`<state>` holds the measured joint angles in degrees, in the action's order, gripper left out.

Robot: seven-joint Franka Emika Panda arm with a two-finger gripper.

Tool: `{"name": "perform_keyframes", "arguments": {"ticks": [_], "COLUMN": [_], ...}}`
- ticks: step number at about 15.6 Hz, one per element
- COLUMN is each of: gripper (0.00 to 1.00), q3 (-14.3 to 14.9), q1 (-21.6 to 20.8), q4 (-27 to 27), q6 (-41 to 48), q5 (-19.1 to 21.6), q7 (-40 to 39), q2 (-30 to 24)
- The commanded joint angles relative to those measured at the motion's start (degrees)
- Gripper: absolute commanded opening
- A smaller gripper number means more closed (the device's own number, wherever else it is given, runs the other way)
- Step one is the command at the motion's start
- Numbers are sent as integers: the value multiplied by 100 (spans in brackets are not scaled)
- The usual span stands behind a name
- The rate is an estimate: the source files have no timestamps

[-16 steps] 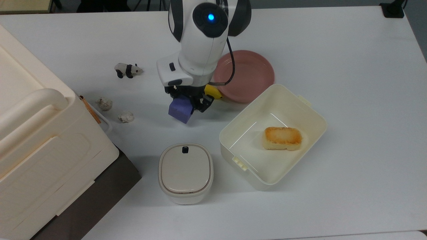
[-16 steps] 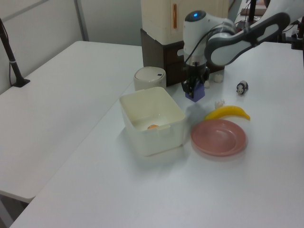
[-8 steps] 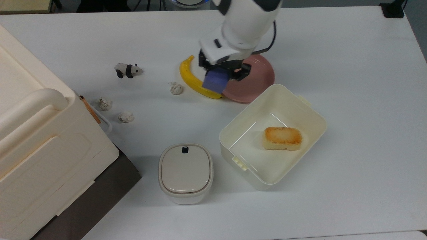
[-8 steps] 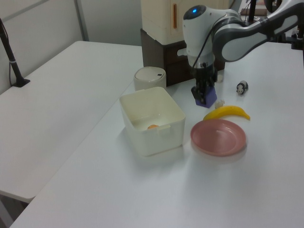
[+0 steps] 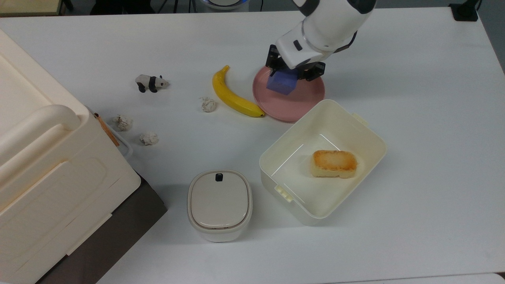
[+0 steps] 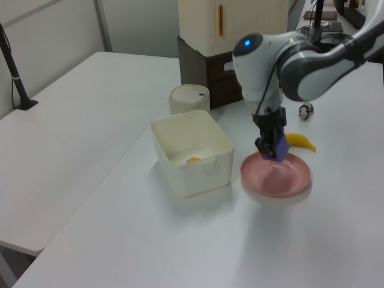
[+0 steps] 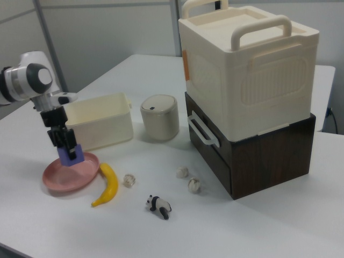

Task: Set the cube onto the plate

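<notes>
The blue-purple cube (image 5: 281, 84) hangs between the fingers of my gripper (image 5: 287, 77), which is shut on it. It is low over the salmon-pink plate (image 5: 294, 104), above the plate's left half in the top view. The left view has the cube (image 6: 276, 147) in the gripper (image 6: 272, 144) just over the far edge of the plate (image 6: 282, 178). Seen from the right view, the cube (image 7: 71, 156) is close over the plate (image 7: 62, 180) under the gripper (image 7: 66, 149). Whether the cube touches the plate I cannot tell.
A banana (image 5: 233, 95) lies against the plate's left in the top view. The cream tub (image 5: 378, 139) with a golden loaf (image 5: 334, 163) borders the plate in front. A lidded canister (image 5: 219, 203), a large cream box (image 5: 47, 157), a toy panda (image 5: 151, 83) and three paper balls (image 5: 208, 104) lie further left.
The gripper has carried the cube to the top view's right, past the banana, from the bare table to above the plate. It has also sunk lower in the left view.
</notes>
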<state>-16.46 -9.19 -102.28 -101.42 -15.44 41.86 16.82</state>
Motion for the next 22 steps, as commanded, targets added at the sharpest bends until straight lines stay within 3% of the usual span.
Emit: {"name": "perform_keyframes", "arguments": {"ticks": [1,2,11,17,19,22], "gripper": [85,100,100,100,100,100], "q3": [29,29,38,108,274,896], "q1": [-136,-136,-48,680,935,972], "q4": [-222,-222,-196,-64,155,506], "q6": [87,87,157,157,157,166], "q5": [-135,-135,-196,-153,-4,417], "q7": [305,314,244,-458,-696,-1179], "q2": [-179,-188,-354,-1145,-1295,-1453]}}
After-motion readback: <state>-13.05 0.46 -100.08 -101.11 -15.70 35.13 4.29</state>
